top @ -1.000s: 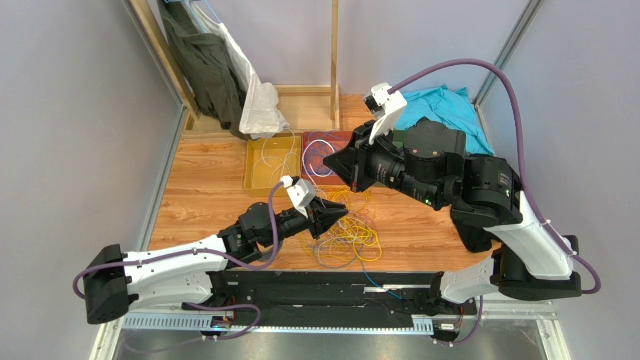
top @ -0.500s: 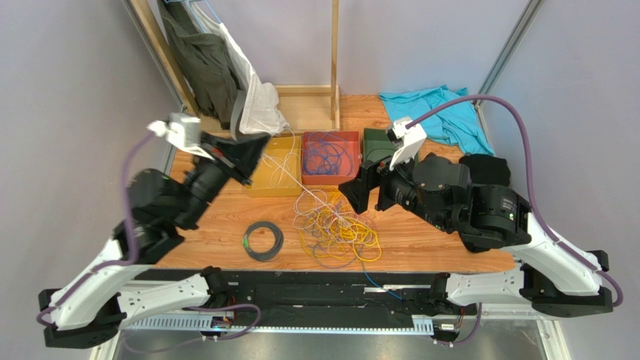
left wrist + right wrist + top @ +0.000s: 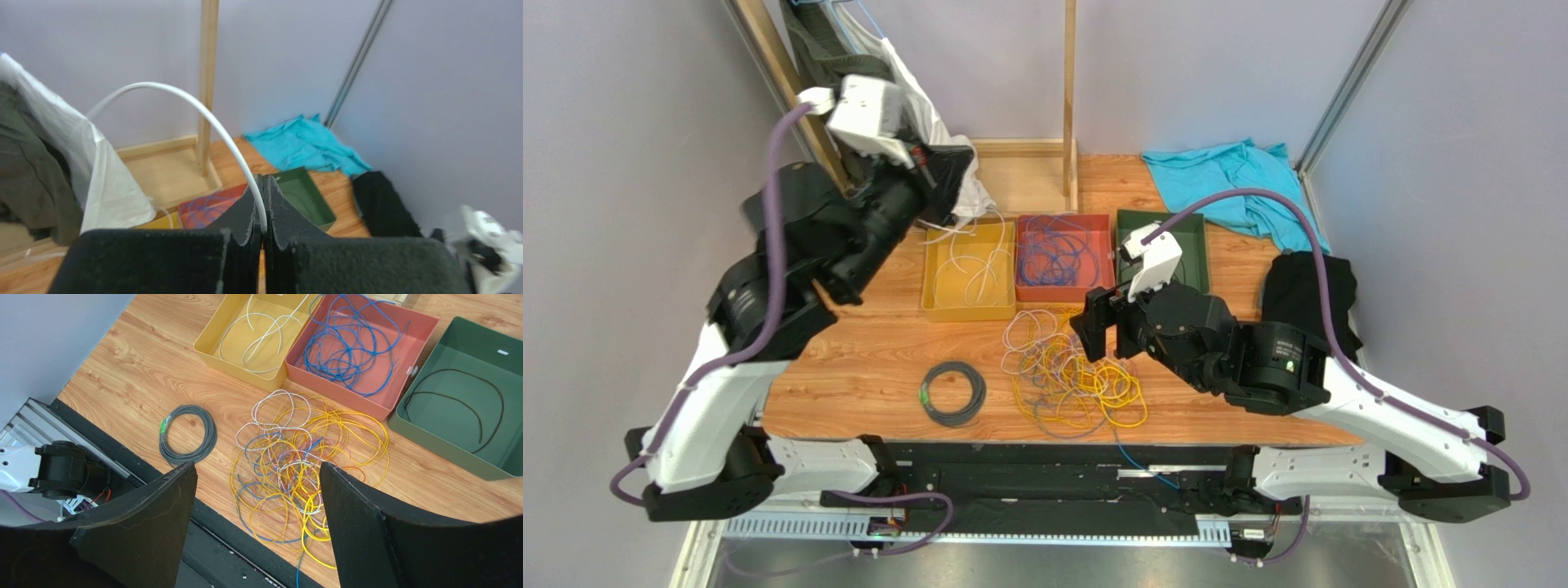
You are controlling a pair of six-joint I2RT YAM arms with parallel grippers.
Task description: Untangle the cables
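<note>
cables (image 3: 1069, 374) on wooden table (image 3: 854, 355)

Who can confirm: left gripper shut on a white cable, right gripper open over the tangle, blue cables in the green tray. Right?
Not quite. The blue cables sit in the red tray; the green tray holds only a dark cable, as the right wrist view shows. The rest stands: left gripper shut on a white cable, right gripper open over the tangle.

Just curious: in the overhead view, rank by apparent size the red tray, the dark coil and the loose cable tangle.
Largest: cable tangle.
Then red tray.
Smallest: dark coil.
</note>
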